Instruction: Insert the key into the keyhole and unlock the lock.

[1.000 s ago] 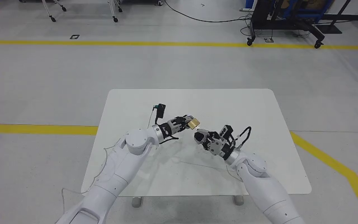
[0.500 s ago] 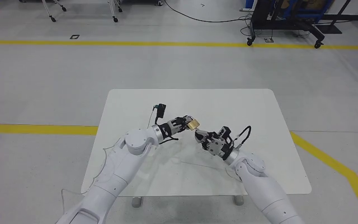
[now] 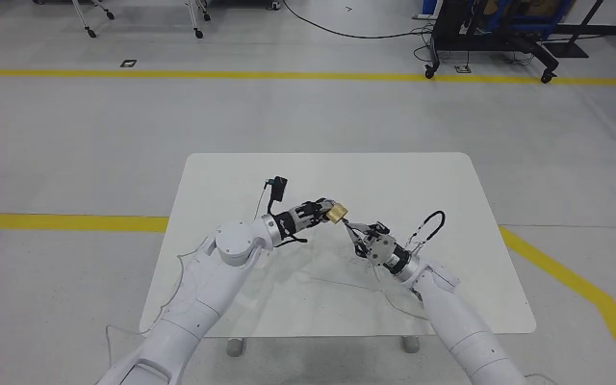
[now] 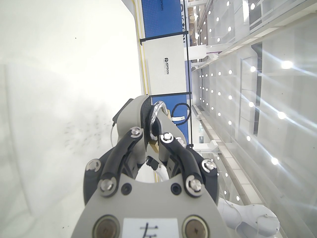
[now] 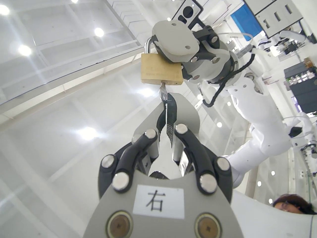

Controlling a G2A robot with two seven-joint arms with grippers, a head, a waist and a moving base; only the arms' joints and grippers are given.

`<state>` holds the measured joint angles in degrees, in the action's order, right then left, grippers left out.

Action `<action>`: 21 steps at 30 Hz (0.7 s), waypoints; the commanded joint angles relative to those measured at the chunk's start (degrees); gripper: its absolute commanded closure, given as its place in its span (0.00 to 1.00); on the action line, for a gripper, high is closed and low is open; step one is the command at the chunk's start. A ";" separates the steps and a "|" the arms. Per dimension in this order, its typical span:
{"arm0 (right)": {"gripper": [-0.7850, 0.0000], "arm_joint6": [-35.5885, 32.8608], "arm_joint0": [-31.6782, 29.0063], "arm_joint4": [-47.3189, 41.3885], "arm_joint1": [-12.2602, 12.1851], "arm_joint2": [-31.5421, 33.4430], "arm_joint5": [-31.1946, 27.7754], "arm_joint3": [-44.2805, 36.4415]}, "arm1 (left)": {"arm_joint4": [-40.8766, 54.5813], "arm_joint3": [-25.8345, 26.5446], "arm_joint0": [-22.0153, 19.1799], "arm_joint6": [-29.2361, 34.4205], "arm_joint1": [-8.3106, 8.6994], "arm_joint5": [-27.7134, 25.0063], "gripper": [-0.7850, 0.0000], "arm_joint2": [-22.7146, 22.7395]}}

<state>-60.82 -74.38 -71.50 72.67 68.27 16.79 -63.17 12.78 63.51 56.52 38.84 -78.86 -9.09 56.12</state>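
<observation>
Lock (image 5: pixel 161 71) is held in the air over the table (image 3: pixel 414 183), near its middle. My left gripper (image 5: pixel 173 40) has its jaws closed on the shackle end and upper corner of the brass body. My right gripper (image 5: pixel 168 110) has its jaws closed on the key (image 5: pixel 163 92), blade pointing at the keyhole face. The blade tip sits at the keyhole; I cannot tell how deep it has entered.

Handling:
- Lock: rigid metal, probably heavy for its size. The faces are smooth, so I judge it may pivot in the pads under turning torque. Best hold is high on the body by the shackle, keyhole face left free.
- Key: thin, stiff and light. An off-axis push could bend the blade or twist it out of my grip. Hold it by the flat head, pads on both flat sides.

Clearance:
- Both grippers meet well inside the table edges.
- Room looks open along the blade axis and for wrist roll.
- Tightest spot: my right fingertips sit just beside the keyhole face, so full insertion likely brings them close.
</observation>
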 commanded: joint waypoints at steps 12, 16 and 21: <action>1.00 -4.42 2.65 -1.61 0.40 -0.74 2.65 4.33 | -2.25 2.13 1.46 -1.61 0.32 -5.17 1.00 0.92; 0.94 -2.49 1.04 4.30 -0.09 0.38 -6.15 1.39 | -1.83 2.30 1.65 -1.88 0.35 -4.71 1.00 1.29; 0.73 -2.16 -0.66 6.65 -0.71 1.49 -5.43 -1.60 | -1.70 2.51 1.81 -2.14 0.32 -4.93 1.00 1.41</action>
<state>-64.57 -74.80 -67.47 72.07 69.72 12.27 -64.03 11.09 65.99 58.32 36.75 -78.53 -13.91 57.51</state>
